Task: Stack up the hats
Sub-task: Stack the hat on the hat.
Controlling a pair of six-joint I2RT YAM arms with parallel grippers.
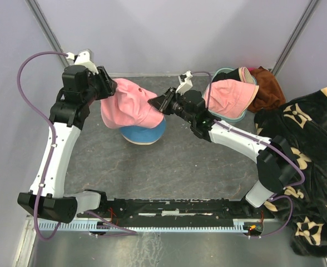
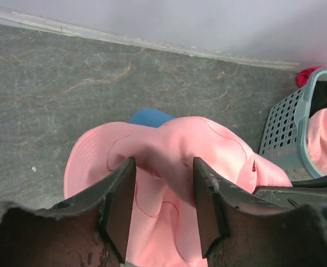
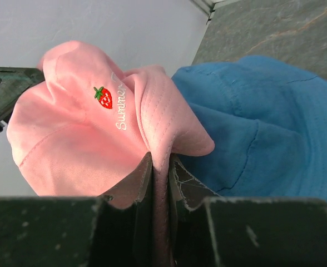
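A pink hat with a strawberry mark lies draped over a blue hat at mid-table. At the pink hat's left edge my left gripper stands open; in the left wrist view the pink hat bulges up between the spread fingers, which do not pinch it. My right gripper is shut on the pink hat's right brim, and the right wrist view shows the pink fabric clamped between the jaws, with the blue hat just beyond. Another pink hat lies across the teal basket.
The teal basket stands at the back right with a rust-brown cloth beside it. A black blanket with a beige pattern covers the right side. The back wall runs close behind the hats.
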